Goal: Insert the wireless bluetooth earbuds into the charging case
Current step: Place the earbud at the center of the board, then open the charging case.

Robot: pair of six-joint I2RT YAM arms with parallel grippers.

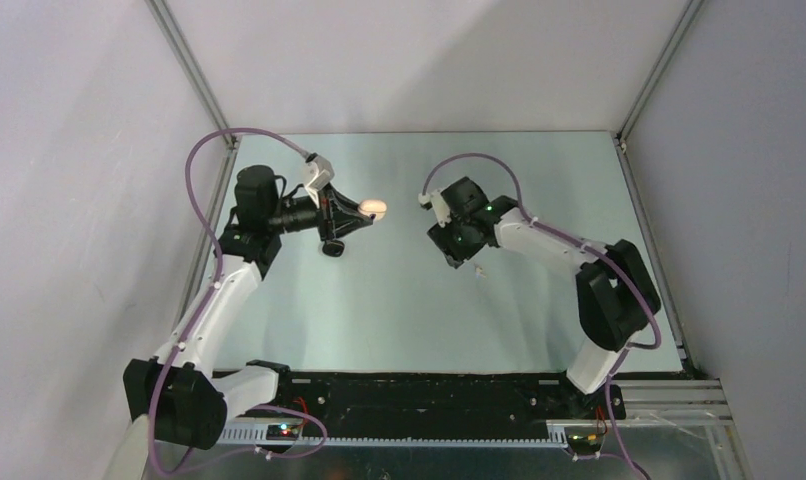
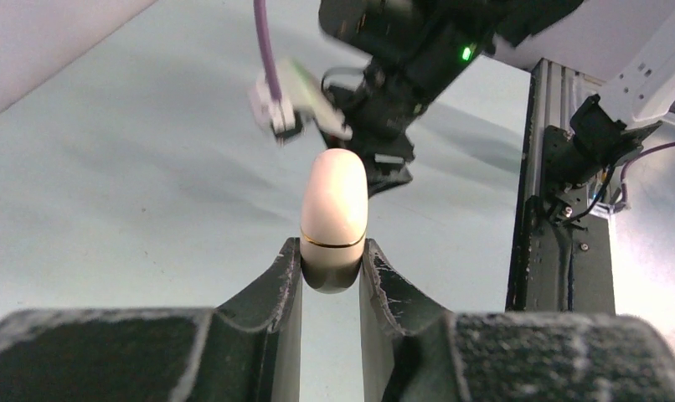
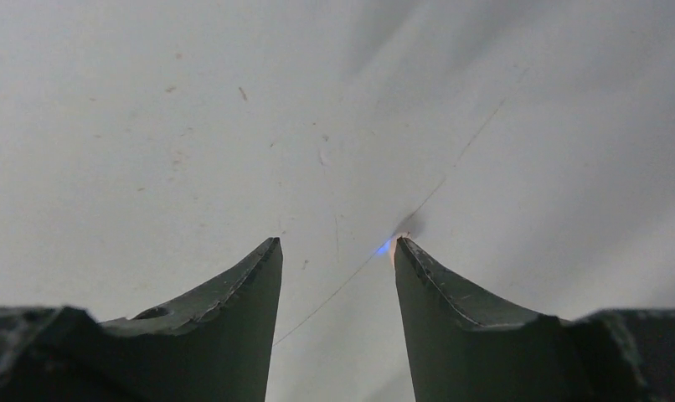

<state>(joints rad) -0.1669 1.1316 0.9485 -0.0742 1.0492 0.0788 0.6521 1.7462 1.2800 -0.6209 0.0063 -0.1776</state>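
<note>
Starting with the case (image 2: 334, 197): can we see inside it?

— No. We see it shut, its two halves meeting at a thin gold seam (image 2: 332, 241), so whatever it holds is hidden from us.

And where is it?

— Up off the surface (image 1: 379, 320), in the left pincer (image 2: 332, 261). Its fingers (image 2: 275, 293) are nearly together, clamped one on each side of the shorter half below the seam. The longer half sticks out past the tips toward the right arm (image 2: 418, 42). From above we find it a little left of centre, in the far half, with a gap between it and that arm.

How does it look to us?

— Small, smooth and pebble-rounded, cream with a slight gloss. The end between the fingers lies in shadow and reads darker.

What about the right pincer (image 3: 334, 247)?

— About half open, with only bare surface between its fingers (image 3: 234, 293); it has hold of nothing that we can see. It points down, close over the surface. At one tip we catch a tiny blue glint (image 3: 386, 247), too small for us to name.

Any buds?

— From above we make out a small pale speck (image 1: 481, 270) on the surface just beside that pincer. Whether it is a bud we cannot tell.
</note>
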